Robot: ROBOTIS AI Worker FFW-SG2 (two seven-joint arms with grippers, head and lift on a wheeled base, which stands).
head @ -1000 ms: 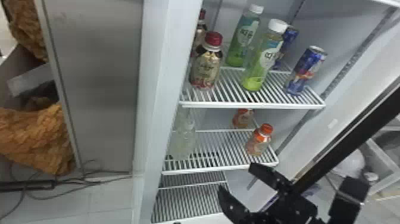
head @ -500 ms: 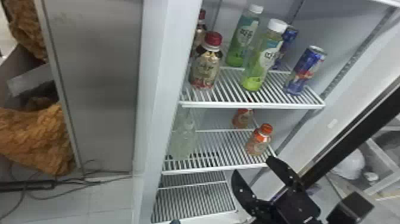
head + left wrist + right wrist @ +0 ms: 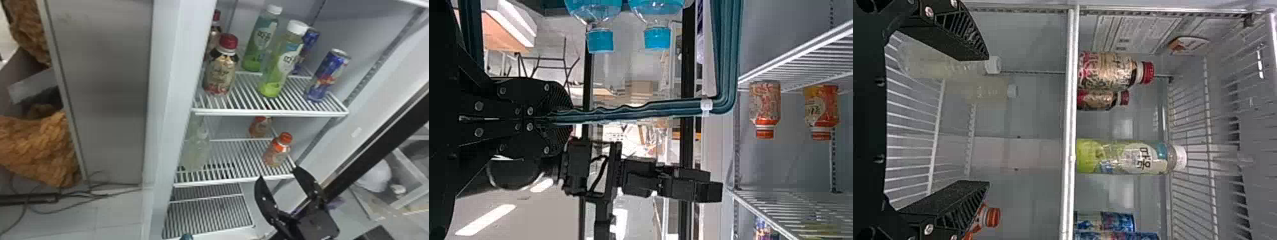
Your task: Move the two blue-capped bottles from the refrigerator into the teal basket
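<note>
Both transfers look done: one blue-capped bottle and the second bottle stand side by side under the handle of the teal basket, apparently inside it, near the robot and outside the refrigerator. The left gripper is closed on the basket's handle. The right gripper is wide open with nothing between its fingers, at the near right of the middle shelf.

The step in hand is best judged as a careful finish — the right arm out, the basket kept steady. It should draw straight back toward the robot, fingers parted, before any swing. A turn made too soon could bring a finger against the shelf's near edge or nudge the orange-capped bottle, and a wide move to the right risks the black door frame.

The left arm does best to hold its pinch firm and keep the handle level. The grip is on a thin bar — a tilt or jerk could make the basket swing and knock the two bottles together. The white-capped clear bottle is no target and should be left alone.
</note>
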